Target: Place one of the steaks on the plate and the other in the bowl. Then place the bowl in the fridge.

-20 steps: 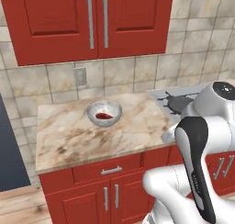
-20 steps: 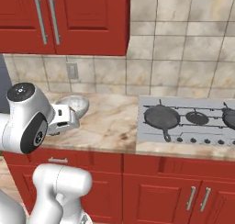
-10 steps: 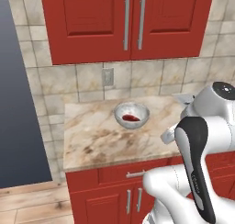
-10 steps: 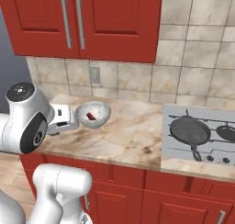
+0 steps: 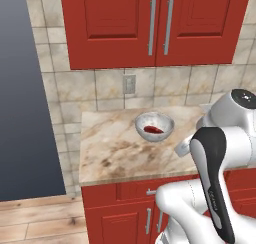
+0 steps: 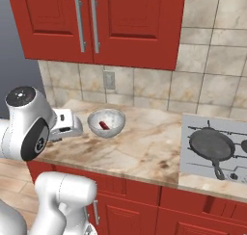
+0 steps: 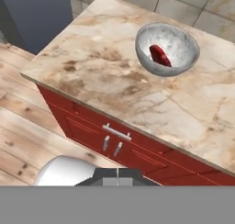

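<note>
We found one steak (image 7: 159, 54) lying in the bowl (image 7: 167, 48) — ready for fridging — our gripper (image 7: 117, 171) pressed together, empty, short of the bowl.

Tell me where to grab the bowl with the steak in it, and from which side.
Grip the bowl by its thin rim, coming down from above with one finger inside the wall and one outside. It stands upright on the counter with its mouth open upward, and the walls look too round and wide to span. Probably pick a stretch of rim away from the steak, which lies low in the middle.
</note>
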Motion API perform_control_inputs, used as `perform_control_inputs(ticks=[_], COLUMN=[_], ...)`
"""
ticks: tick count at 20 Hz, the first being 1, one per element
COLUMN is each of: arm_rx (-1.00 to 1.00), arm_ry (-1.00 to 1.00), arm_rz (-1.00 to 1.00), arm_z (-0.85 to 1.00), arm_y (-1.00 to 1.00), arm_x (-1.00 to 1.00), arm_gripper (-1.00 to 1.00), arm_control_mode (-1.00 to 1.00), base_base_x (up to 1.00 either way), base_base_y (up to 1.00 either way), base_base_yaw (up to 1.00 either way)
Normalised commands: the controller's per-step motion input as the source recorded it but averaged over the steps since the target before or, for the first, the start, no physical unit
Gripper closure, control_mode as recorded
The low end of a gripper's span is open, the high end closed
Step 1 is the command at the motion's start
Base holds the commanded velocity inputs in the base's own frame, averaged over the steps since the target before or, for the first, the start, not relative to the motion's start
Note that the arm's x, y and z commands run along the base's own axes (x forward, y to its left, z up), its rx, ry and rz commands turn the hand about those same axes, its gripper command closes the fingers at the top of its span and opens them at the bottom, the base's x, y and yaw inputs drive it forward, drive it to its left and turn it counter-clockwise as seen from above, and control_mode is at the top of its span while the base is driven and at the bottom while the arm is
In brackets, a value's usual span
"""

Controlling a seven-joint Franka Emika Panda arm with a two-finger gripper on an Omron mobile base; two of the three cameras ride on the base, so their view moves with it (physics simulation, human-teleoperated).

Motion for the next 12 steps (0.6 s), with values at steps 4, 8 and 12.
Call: perform_control_inputs(ticks=[4,8,12], arm_rx=[0.03,0.06,0.17], arm_ry=[0.00,0.00,0.00], arm_rz=[-0.07,-0.25,-0.45], arm_z=[0.00,0.00,0.00], arm_y=[0.00,0.00,-0.06], arm_x=[0.15,0.09,0.00], arm_gripper=[1.00,1.00,1.00], arm_control_mode=[-1.00,-1.00,-1.00], base_base_x=[0.00,0.00,0.00], base_base_y=[0.00,0.00,0.00], base_base_yaw=[0.00,0.00,0.00])
